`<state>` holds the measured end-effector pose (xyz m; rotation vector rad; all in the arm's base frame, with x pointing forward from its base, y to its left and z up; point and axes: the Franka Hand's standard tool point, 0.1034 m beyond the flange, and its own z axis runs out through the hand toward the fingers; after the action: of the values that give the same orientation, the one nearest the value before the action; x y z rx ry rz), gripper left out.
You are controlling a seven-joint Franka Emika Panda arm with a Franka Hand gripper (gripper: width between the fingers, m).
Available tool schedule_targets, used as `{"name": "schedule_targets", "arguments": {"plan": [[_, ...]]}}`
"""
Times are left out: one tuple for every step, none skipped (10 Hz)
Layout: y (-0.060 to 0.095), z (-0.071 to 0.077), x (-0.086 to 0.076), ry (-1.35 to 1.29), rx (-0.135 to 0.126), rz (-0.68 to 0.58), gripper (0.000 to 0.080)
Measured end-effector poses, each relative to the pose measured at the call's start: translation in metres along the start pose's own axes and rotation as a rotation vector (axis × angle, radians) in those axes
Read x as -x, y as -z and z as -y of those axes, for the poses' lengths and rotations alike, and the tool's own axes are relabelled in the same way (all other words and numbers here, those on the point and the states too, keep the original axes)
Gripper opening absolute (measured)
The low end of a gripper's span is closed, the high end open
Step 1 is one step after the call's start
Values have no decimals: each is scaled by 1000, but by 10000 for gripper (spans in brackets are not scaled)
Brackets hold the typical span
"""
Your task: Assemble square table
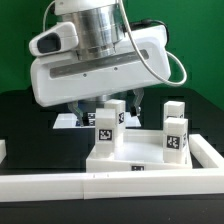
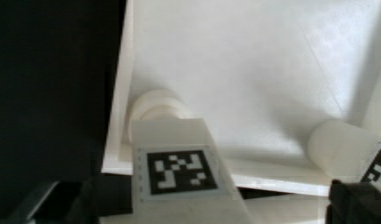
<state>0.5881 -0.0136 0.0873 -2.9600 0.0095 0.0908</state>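
The square table top point(image 1: 125, 160) is lying flat on the black work surface point(image 1: 20, 120), in the middle of the exterior view and tucked inside the corner formed by the long white rails point(image 1: 60, 185), which are running along the front edge and up the exterior view's right. We are seeing the arm's big white wrist housing point(image 1: 95, 50) hanging over the scene and covering part of the area behind the top, so we cannot say what is lying behind it. Four chunky legs are standing upright on the top: two legs point(image 1: 108, 125) at its left edge, directly below the gripper point(image 1: 100, 112), and two more legs point(image 1: 175, 130) toward the exterior view's right. In the wrist view we are looking down at the pale top point(image 2: 258, 90) with the nearer leg point(image 2: 173, 150) rising toward the camera and another leg point(image 2: 341, 148) beside it. Each leg is carrying a black-and-white square tag point(image 2: 178, 168); we are finding no readable words or brand marks, only these coded patterns. The gripper's jaws are standing spread wide, holding nothing, with dark fingertips point(image 2: 102, 195) sitting to either side of the nearer leg's tagged end; we cannot tell whether they are touching it.
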Motion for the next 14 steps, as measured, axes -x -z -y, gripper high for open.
{"name": "schedule_targets", "arguments": {"plan": [[0, 0, 0, 0, 0, 0, 649], [0, 0, 0, 0, 0, 0, 649], [0, 0, 0, 0, 0, 0, 649], [0, -1, 0, -23, 12, -1, 649], [1, -4, -1, -49, 48, 0, 649], [2, -5, -1, -47, 60, 0, 649], [2, -6, -3, -44, 62, -5, 649], [2, -8, -4, -42, 66, -16, 649], [2, -10, -4, -43, 66, -17, 649], [2, -10, -5, -44, 66, -17, 649], [2, -11, -5, -45, 66, -17, 649], [2, -13, -5, -43, 66, -17, 649], [2, -13, -4, -43, 66, -16, 528], [2, -13, -4, -41, 66, -16, 392]]}}
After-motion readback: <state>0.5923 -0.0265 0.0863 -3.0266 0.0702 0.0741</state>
